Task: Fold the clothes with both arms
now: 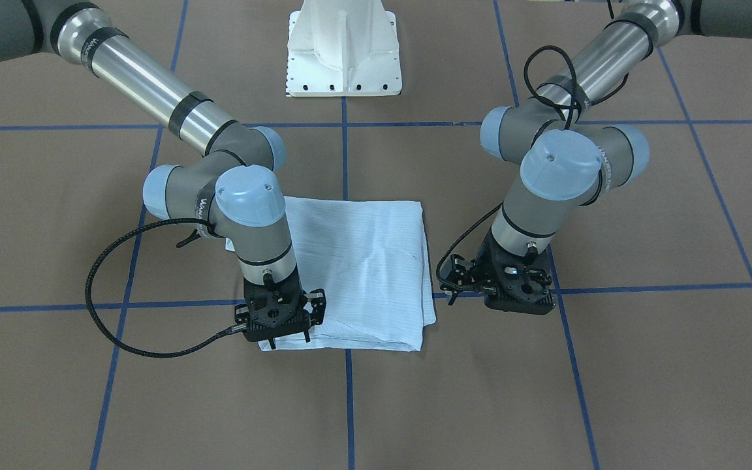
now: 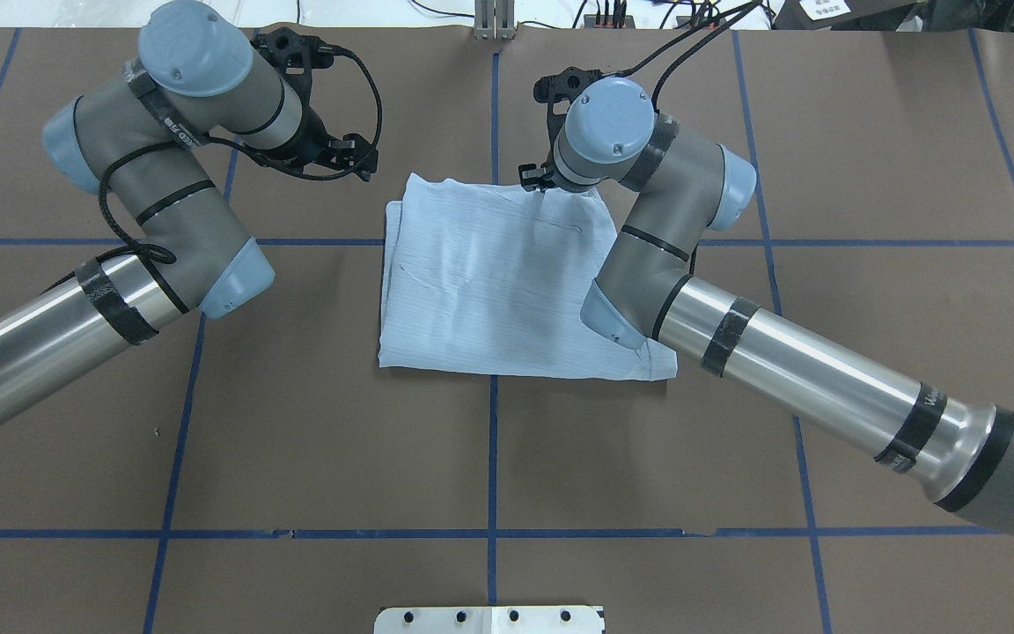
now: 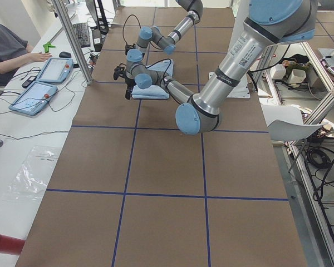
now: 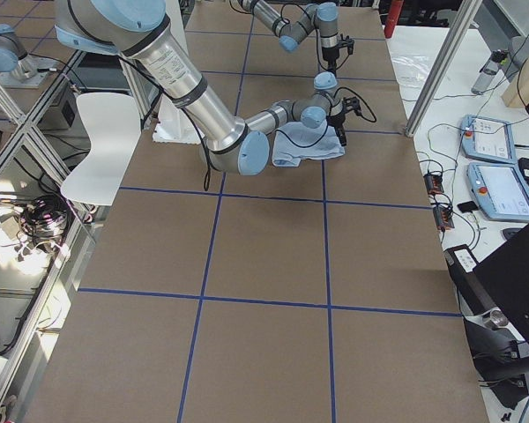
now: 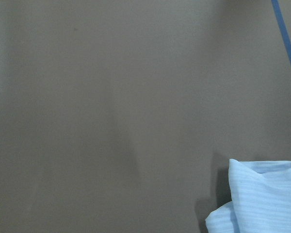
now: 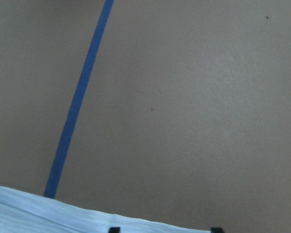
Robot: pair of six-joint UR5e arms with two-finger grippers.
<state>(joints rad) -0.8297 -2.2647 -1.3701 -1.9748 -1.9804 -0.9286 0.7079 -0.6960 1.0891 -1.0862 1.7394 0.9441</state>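
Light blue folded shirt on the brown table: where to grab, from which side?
Likely the far-edge corners of the thin light blue striped shirt, from above on the operators' side: it lies flat, layers stack there, and the right gripper is poised at one.

a brown table point(image 2: 313, 440) gridded with blue tape lines point(image 2: 492, 458) fills the room. along the table's operator side runs a white desk point(image 3: 11, 156) holding 2 tablets point(image 3: 33, 95); on the table's opposite side stands a white chair point(image 4: 93, 145).
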